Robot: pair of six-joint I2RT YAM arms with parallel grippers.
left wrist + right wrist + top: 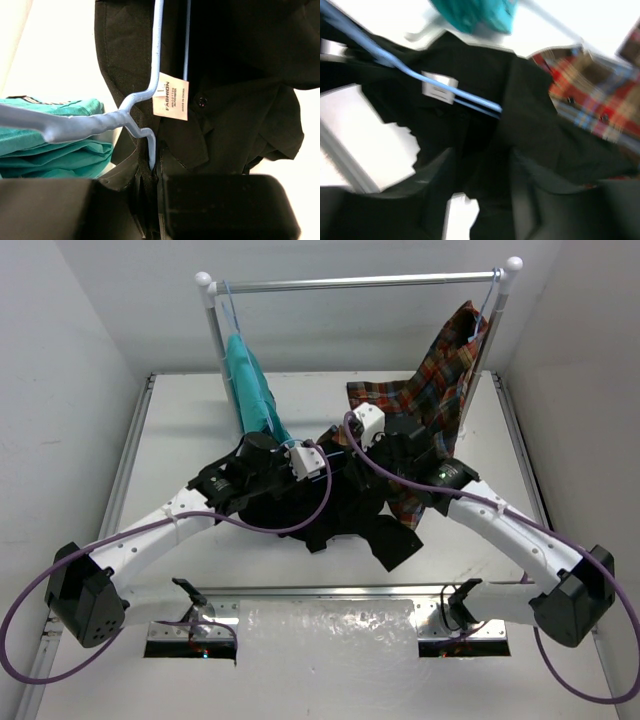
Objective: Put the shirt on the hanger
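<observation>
— Checking left tool [154, 185]: state?
— Clenched on hanger [85, 125] wire. Shirt [390, 538] bunched mid-bench [180, 425], touching hanger. Right tool [480, 192] over shirt, blurred; grip cannot tell.

Plain white walls [70, 370] all round, kind of a boxed-in booth. White surface [180, 430] with metal strips [126, 465] down its side edges. At the back there's a silver rail [360, 282] with white knobs [204, 280]. Lighting's bright and even.

White table [185, 430], black shirt [392, 540] heaped mid-table, plaid shirt [432, 400] trailing onto it
</observation>
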